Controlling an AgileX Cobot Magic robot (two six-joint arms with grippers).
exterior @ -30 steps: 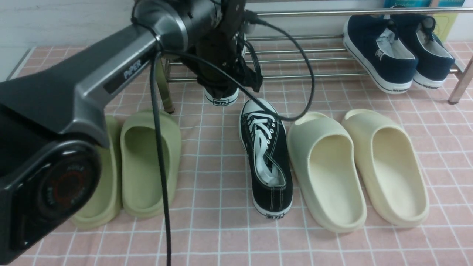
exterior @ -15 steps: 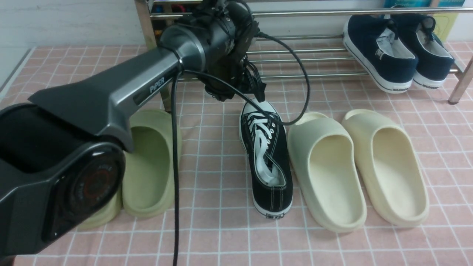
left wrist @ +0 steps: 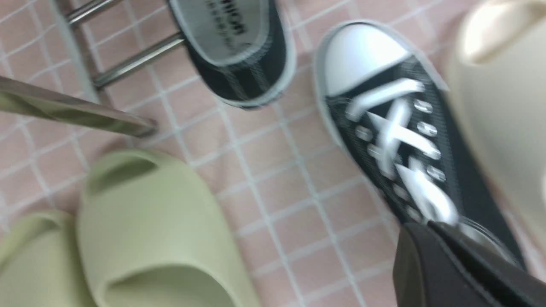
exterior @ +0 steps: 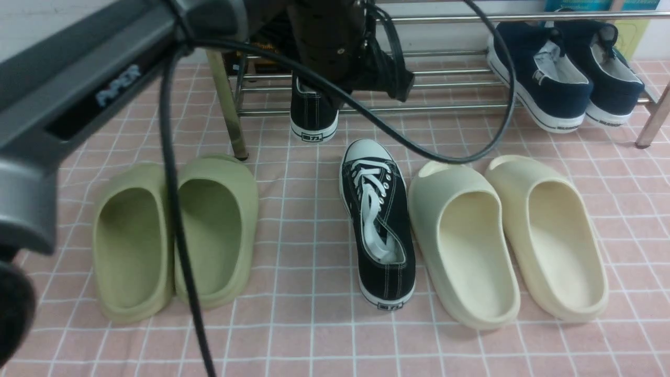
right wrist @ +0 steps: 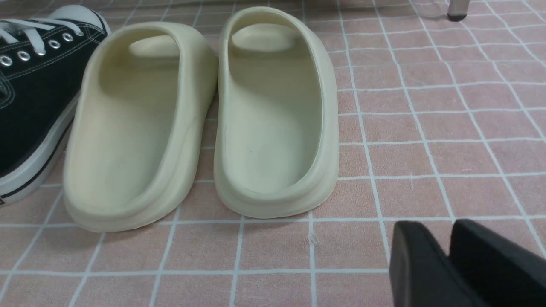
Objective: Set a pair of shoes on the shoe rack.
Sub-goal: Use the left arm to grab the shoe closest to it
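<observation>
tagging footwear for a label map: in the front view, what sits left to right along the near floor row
left green slipper → right green slipper → black sneaker → left cream slipper → right cream slipper

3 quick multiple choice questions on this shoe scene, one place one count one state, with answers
1. Where is the navy pair? A on the shoe rack B on a chair C in a box
2. How many foam slippers lie on the floor? A two B three C four
3. The black sneaker on the floor is A upright B on its side C upside down
Answers: 1 A, resting on its rails; 2 C, two green slippers, two cream slippers; 3 A, laces up, sole down.
</observation>
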